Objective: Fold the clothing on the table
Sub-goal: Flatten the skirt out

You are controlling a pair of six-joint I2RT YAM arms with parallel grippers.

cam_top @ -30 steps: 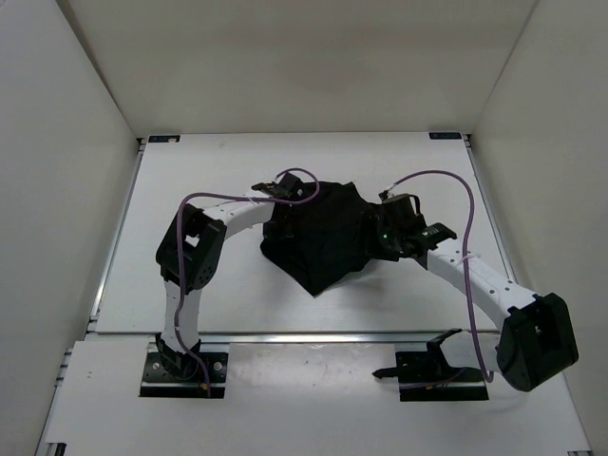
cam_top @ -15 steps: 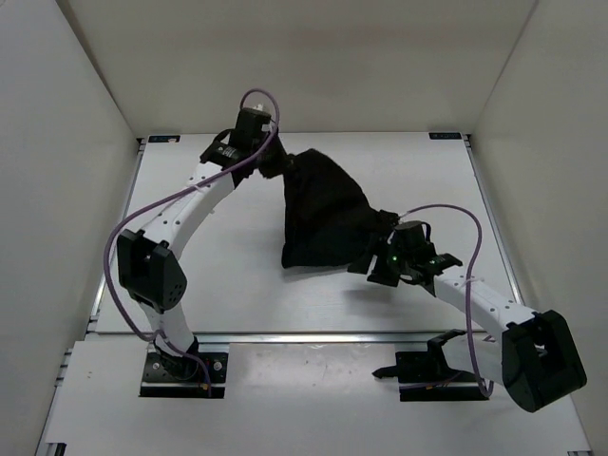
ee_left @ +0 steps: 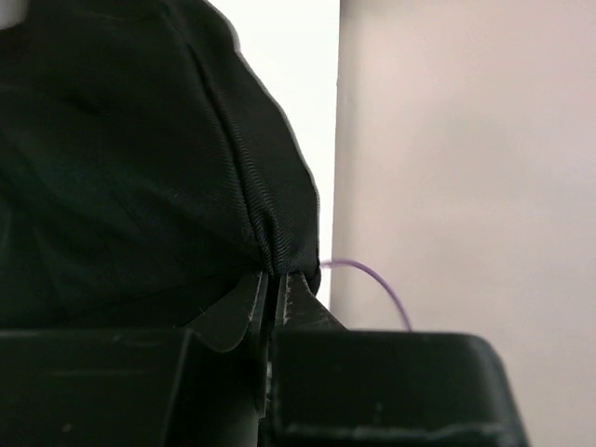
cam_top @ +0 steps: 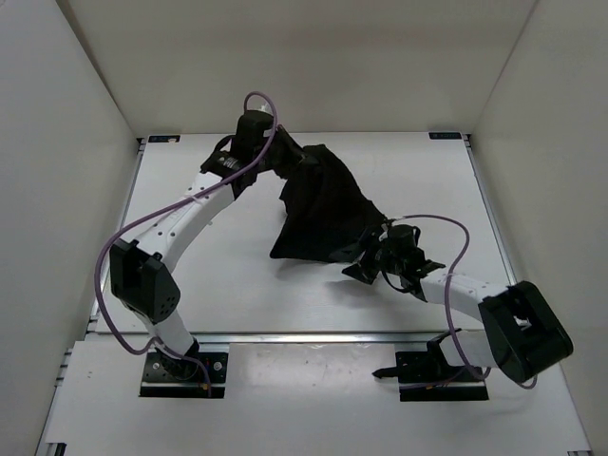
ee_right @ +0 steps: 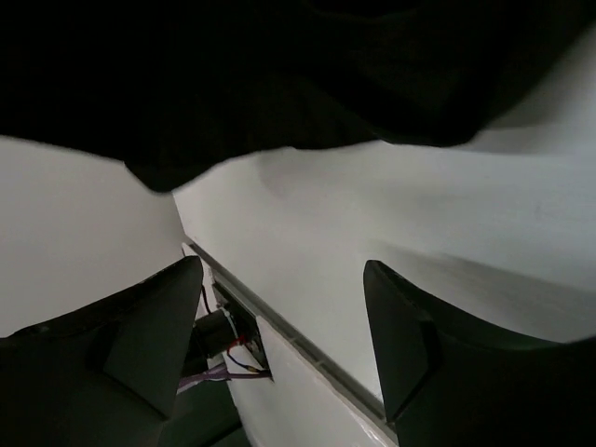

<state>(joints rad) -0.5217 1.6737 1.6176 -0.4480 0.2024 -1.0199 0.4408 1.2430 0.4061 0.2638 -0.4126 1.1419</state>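
Tabletop scene, fold in progress. The table is a white rectangle with thin edge rails. The clothing is a black fabric garment hanging near the table's centre and reaching toward the far edge. Its long axis runs from a far corner, raised off the surface, down to a broad near edge that hangs just above the table.

The left arm stretches diagonally across the table to that far corner. The left gripper is pressed together on a bunched fold of the cloth. In the left wrist view, the fabric is nipped between the two closed fingertips of that gripper and billows above them.

The right arm lies low along the near right side. The right gripper sits just beside the garment's near-right edge, with its jaws spread and nothing between them. In the right wrist view, the dark hem lies beyond the spread fingers, with bare white table in the gap.

Judgement: the free near edge lies straight ahead of the right gripper, the nearer arm. The coming move probably calls for a short advance and a pinch there.
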